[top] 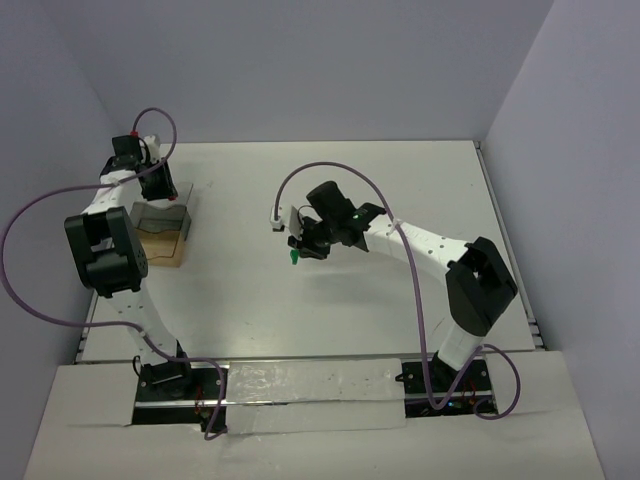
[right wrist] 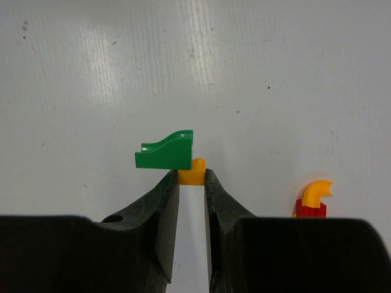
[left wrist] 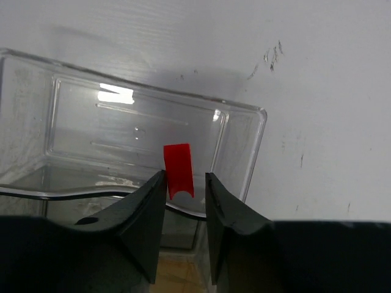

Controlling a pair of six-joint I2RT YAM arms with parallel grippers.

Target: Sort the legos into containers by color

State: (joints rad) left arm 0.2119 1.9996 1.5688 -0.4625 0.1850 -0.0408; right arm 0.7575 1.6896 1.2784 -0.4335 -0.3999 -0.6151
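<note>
Your right hand (right wrist: 192, 183) pinched an orange brick (right wrist: 191, 174) bearing a green brick (right wrist: 165, 155), well right of the trays (top: 165, 222). Left hand (left wrist: 184, 178), slightly spread, straddled a red brick (left wrist: 178, 162) over them. Judged light, rigid, slick: grip flat sides.

Containers (top: 165, 225) far L on table (top: 420, 200); stacked legos (right wrist: 313, 201) mid-table.

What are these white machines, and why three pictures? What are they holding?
They are two white robot arms bolted to a white table. One picture looks down from above; the others come from cameras on each wrist. The left gripper hangs over a clear plastic tray; a small red brick sits between its fingers, which stand wider than it, perhaps letting go. The right gripper pinches an orange-yellow brick with a green curved brick stuck to it. A red and orange-yellow piece lies nearby.
</note>
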